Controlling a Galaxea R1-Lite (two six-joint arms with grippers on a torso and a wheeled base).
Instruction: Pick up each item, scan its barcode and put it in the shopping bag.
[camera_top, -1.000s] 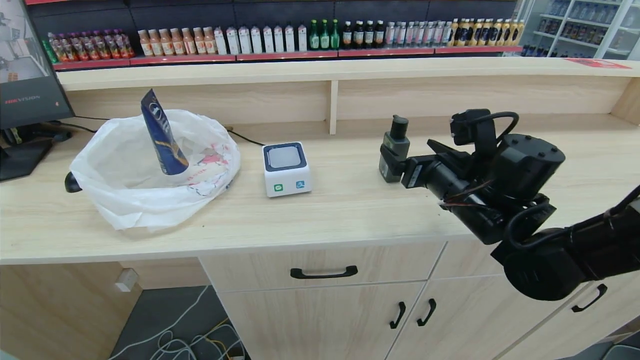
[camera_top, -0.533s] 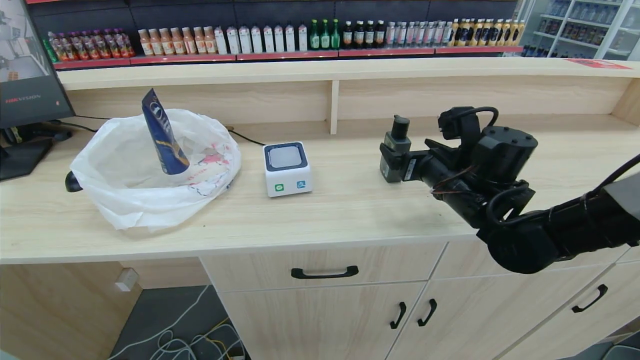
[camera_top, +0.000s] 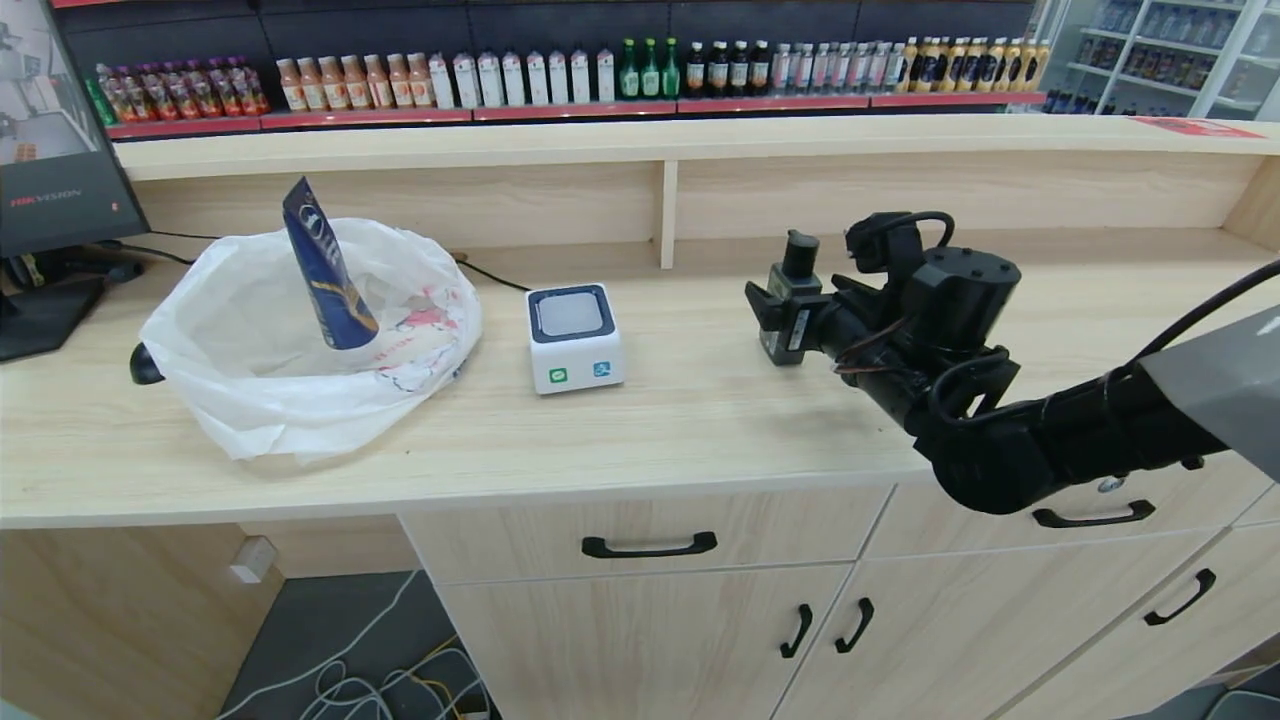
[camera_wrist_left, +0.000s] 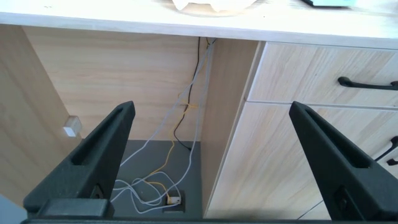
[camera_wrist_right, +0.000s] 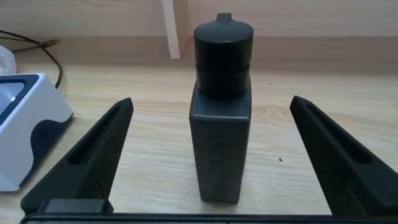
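A dark grey bottle with a black cap stands upright on the right part of the wooden counter. My right gripper is open at the bottle's height. In the right wrist view the bottle stands between the two fingers of the right gripper, untouched on both sides. To the left sits a white scanner. Further left, a white shopping bag holds an upright blue tube. My left gripper is open and empty at about counter-top height, in front of the counter.
A raised shelf with a vertical divider backs the counter. A monitor stands at the far left, and a black object lies beside the bag. A cable runs behind the scanner. Loose cables lie under the counter.
My right arm has moved forward and left towards the bottle, and its open fingers now flank it. The bottle, scanner and bag stay where they were.
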